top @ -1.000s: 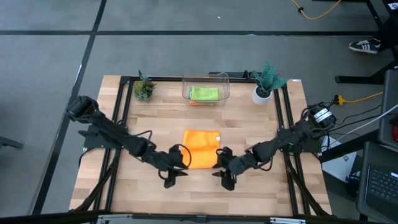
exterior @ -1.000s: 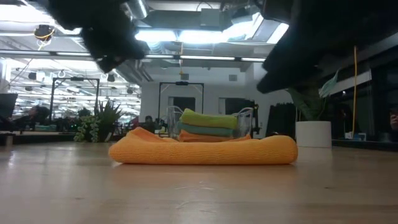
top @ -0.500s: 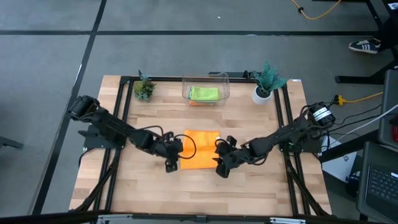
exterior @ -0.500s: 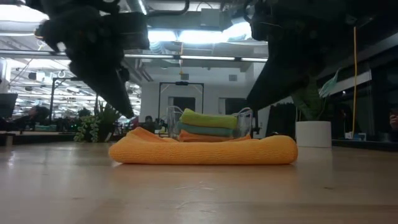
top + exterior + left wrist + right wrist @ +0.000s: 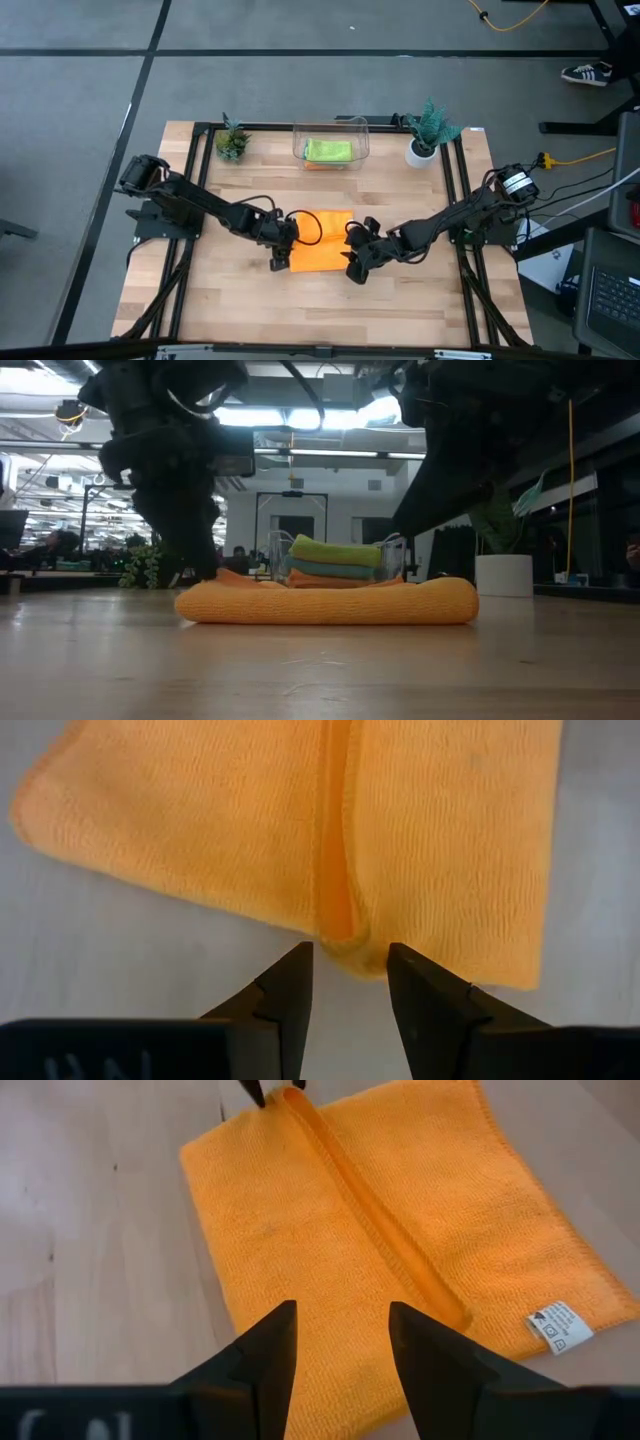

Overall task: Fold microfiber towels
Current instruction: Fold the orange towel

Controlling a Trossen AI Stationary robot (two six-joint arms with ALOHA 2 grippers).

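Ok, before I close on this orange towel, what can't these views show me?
- Clear bin: the high view shows mostly the lime green towel; the layers beneath are mostly covered.
- Bin stack in the low view: its base is hidden behind the orange towel.
- Orange towel's underside and inner fold: out of sight in every view.
- Label print: too small to read.
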